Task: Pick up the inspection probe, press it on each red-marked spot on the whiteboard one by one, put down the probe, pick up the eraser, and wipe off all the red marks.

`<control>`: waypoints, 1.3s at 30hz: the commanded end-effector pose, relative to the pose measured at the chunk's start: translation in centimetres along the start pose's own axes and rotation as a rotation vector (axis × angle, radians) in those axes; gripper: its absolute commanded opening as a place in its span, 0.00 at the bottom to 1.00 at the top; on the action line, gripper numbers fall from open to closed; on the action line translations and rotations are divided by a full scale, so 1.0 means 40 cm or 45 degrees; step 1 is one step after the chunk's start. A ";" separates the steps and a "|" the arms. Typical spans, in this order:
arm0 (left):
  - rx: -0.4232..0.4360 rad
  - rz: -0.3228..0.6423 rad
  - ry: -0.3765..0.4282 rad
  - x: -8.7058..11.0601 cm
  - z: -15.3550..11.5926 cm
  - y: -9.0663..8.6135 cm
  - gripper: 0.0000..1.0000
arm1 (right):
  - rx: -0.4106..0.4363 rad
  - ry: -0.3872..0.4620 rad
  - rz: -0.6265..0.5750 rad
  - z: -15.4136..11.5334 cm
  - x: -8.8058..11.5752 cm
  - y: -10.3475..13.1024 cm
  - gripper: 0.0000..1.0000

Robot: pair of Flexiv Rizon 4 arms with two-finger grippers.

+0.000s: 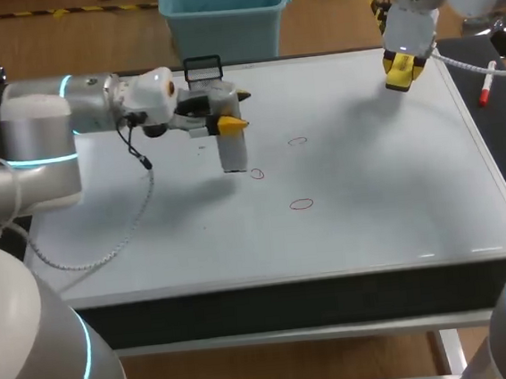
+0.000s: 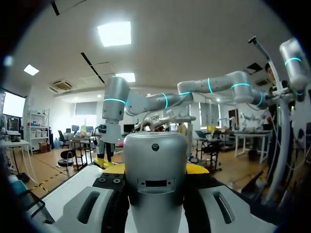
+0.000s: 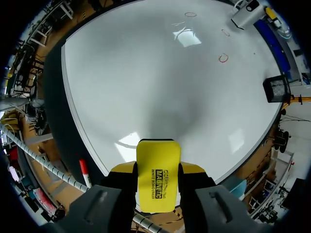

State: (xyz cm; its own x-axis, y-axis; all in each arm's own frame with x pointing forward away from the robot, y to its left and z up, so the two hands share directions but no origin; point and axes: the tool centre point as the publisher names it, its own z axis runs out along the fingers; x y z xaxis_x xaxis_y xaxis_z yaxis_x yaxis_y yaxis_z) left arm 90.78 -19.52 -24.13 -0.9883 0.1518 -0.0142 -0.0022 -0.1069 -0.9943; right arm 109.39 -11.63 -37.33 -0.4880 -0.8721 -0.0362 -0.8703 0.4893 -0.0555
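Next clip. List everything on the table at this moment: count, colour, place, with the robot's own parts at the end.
whiteboard: one, white, covering most of the table top.
red marks: three, red outlines, near the board's middle.
inspection probe: one, silver-grey, in the left end effector, pointing down beside one mark.
eraser: one, yellow, in the right end effector, at the board's far right corner.
marker: one, red and white, on the dark surface off the board's right edge.
holder: one, black mesh, at the board's far edge.
left end effector: one, yellow-tipped, shut on the probe.
right end effector: one, yellow-tipped, shut on the eraser.
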 end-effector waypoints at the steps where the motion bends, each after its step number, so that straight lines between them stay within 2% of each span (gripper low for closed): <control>1: 0.032 -0.012 0.041 -0.020 0.031 0.038 0.00 | 0.002 0.004 -0.002 -0.004 0.001 -0.001 0.00; 29: 0.032 -0.024 0.095 -0.054 0.070 0.097 0.00 | 0.002 0.004 -0.002 -0.004 0.001 -0.001 0.00; 39: 0.028 -0.028 0.103 -0.054 0.072 0.100 0.00 | 0.002 0.004 -0.002 -0.004 0.001 -0.001 0.00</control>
State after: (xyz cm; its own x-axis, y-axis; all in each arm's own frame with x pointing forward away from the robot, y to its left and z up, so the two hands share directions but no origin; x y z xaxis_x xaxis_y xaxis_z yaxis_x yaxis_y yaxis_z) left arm 92.30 -23.02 -27.63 -0.9734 0.2290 -0.0016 -0.0275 -0.1236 -0.9920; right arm 109.39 -11.63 -37.33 -0.4880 -0.8721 -0.0362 -0.8704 0.4893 -0.0554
